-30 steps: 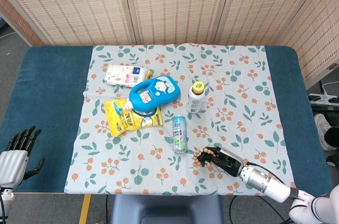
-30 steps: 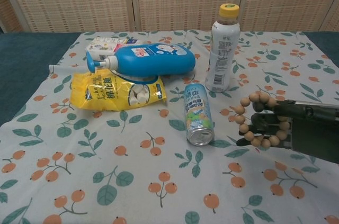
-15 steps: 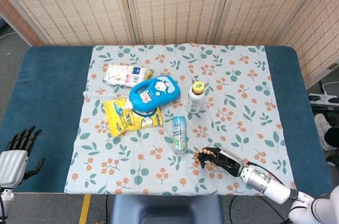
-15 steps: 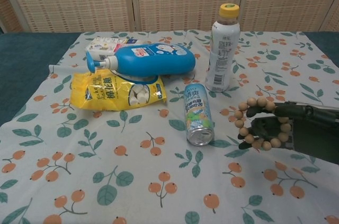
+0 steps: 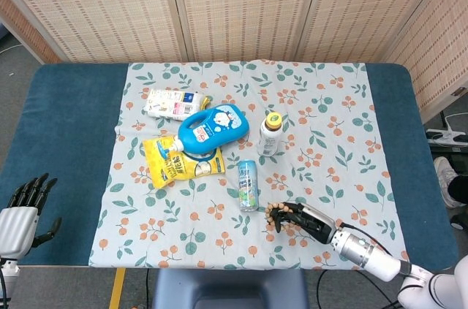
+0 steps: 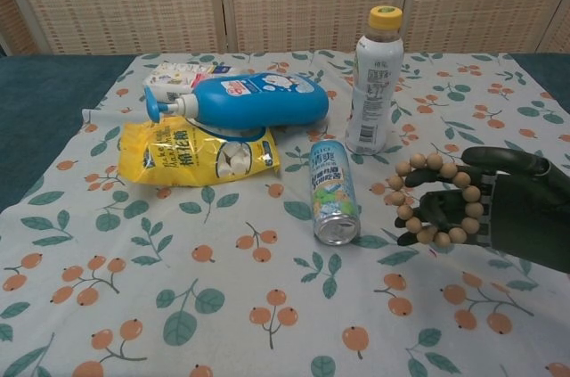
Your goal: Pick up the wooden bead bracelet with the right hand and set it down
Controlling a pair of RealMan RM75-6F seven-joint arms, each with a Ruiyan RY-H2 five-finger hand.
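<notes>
- Head view: right hand [image 5: 311, 219] low over the floral cloth [image 5: 344, 134] near its front edge, fingers closed through the wooden bead bracelet [image 5: 276, 217], just right of the lying can [image 5: 248, 185]. Left hand [image 5: 20, 209] off at the table's [image 5: 62, 115] left edge, fingers apart, holding nothing.
- Chest view: wooden bead bracelet [image 6: 431, 198] looped around dark fingers [image 6: 445, 208] of the right hand [image 6: 499, 209], ring upright, near the cloth, below the capped bottle [image 6: 376, 81]. Blue pump bottle [image 6: 249, 99] lying above the yellow pouch [image 6: 200, 151].

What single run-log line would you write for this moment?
right hand: holds wooden bead bracelet | bracelet: beside can, near cloth | left hand: open, idle
</notes>
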